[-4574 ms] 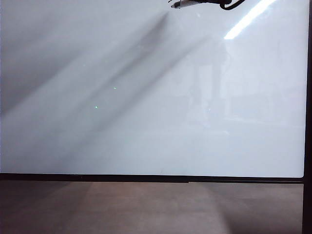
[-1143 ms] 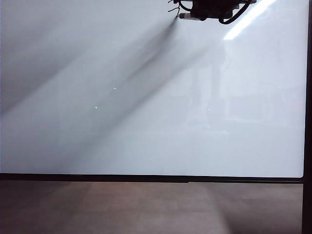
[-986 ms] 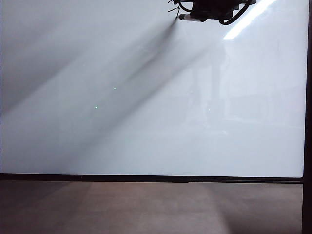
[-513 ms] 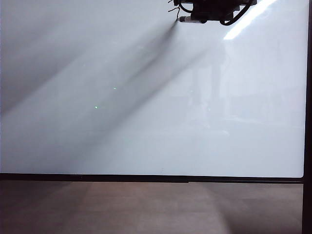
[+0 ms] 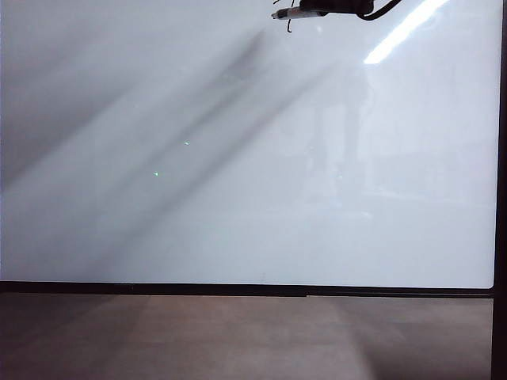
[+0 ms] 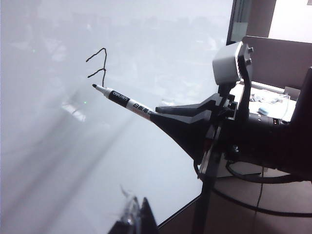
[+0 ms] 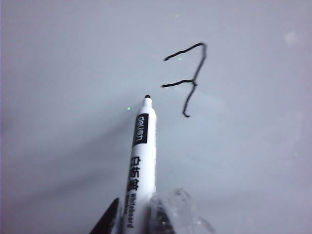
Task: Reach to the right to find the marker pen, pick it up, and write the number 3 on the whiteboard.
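The whiteboard [image 5: 238, 198] fills the exterior view. At its far edge my right gripper [image 5: 321, 6] is shut on the marker pen [image 5: 289, 13]. A thin black squiggle, the number 3 [image 5: 287, 24], lies just beside the pen. In the right wrist view the pen [image 7: 141, 161] sticks out between the fingers of the right gripper [image 7: 139, 214], and its dark tip sits a short way off the ink [image 7: 190, 78]. The left wrist view shows the right gripper [image 6: 158, 112], the pen [image 6: 126, 102] and the squiggle [image 6: 100, 63] from the side. My left gripper [image 6: 137, 219] hangs over the board, shut and empty.
A thin black frame [image 5: 238, 289] borders the board, with a brown-grey surface [image 5: 238, 336] in front of it. The right arm's grey wrist camera [image 6: 233, 63] and black cables [image 6: 253, 175] show beyond the board's edge, before a cluttered desk [image 6: 273, 105].
The right gripper has drawn back toward the far edge of the board with the pen, mostly leaving the exterior view. The pen tip is now off the ink. The left arm has stayed still.
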### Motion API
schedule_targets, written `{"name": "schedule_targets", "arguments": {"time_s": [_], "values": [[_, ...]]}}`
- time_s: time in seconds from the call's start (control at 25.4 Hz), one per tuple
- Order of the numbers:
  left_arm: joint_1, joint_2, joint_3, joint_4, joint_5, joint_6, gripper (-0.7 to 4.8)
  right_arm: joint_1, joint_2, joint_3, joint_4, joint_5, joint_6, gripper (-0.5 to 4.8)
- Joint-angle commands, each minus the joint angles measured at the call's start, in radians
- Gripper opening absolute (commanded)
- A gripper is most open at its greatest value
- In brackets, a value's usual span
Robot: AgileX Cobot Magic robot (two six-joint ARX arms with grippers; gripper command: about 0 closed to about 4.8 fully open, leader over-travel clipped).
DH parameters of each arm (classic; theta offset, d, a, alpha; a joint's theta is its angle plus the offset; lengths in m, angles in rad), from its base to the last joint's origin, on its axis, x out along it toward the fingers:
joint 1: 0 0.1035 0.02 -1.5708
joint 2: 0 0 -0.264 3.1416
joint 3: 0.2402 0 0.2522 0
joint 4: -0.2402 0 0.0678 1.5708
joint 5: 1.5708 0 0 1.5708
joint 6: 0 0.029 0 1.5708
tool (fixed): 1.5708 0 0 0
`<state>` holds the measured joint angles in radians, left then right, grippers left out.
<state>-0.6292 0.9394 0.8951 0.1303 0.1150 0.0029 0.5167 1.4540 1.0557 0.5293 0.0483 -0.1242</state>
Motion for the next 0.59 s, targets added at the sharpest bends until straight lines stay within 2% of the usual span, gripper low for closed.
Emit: {"name": "schedule_targets", "arguments": {"time_s": [0.04, 0.59], "values": [[0.001, -0.004, 0.003, 0.006, 0.002, -0.003, -0.06, 0.0, 0.011, 0.006, 0.024, 0.006, -0.01, 0.3], [0.001, -0.004, 0.003, 0.006, 0.002, -0.003, -0.06, -0.014, 0.064, 0.006, 0.098, 0.001, -0.009, 0.3]]}}
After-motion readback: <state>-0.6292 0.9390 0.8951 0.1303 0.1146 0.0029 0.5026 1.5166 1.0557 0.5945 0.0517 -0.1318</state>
